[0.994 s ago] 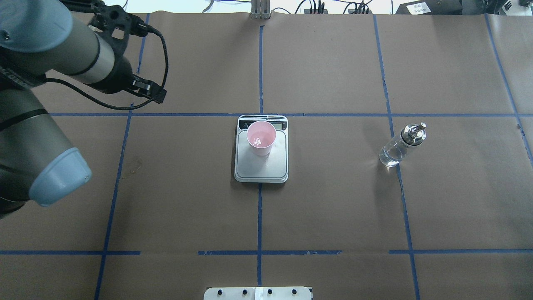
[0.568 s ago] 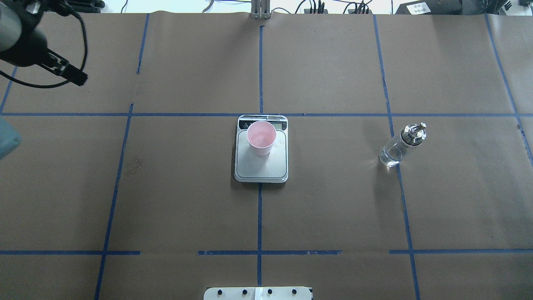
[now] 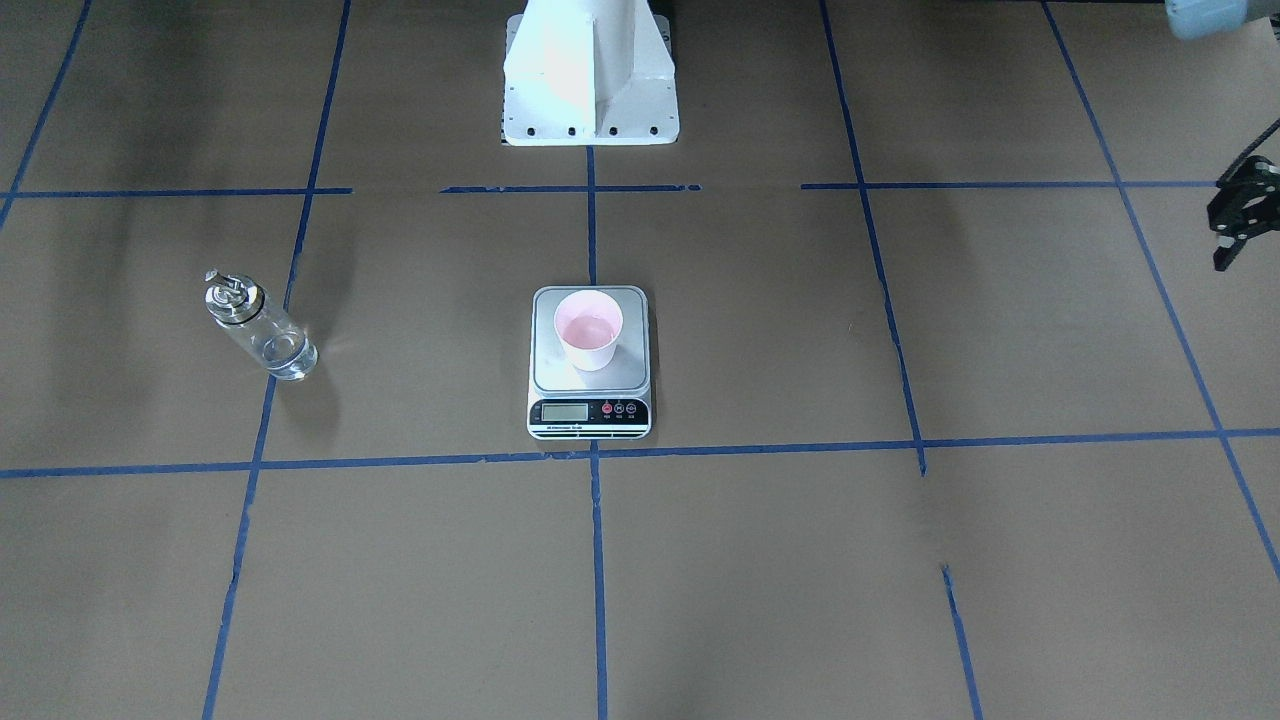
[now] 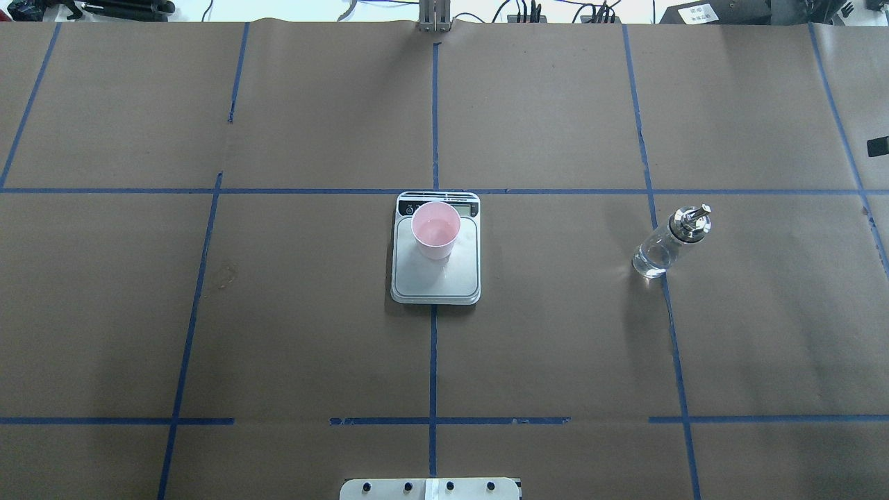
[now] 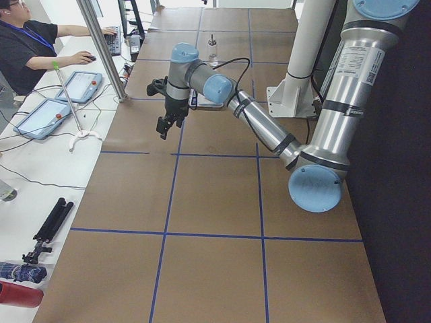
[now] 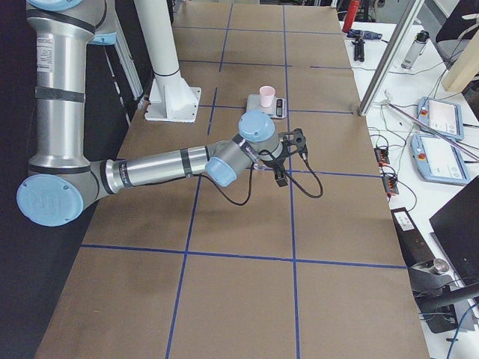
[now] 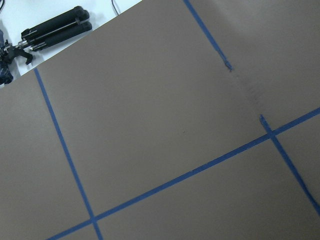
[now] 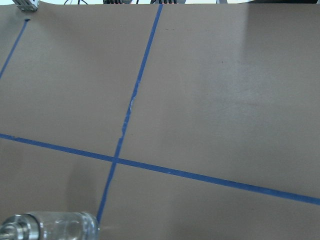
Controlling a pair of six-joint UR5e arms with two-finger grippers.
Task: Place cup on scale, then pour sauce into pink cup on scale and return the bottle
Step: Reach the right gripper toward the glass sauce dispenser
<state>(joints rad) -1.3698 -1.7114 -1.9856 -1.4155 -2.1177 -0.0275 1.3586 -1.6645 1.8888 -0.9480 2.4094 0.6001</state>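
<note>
The left hand has left the overhead view; the front-facing view catches it at its right edge. Whether it or the right hand is spread, I cannot tell. The pale pink paper cup sits on the flat silver scale, mid-frame; the clear glass silver-capped bottle stands at the right.

Glossy glass bottle, matt paper cup, steel scale.
</note>
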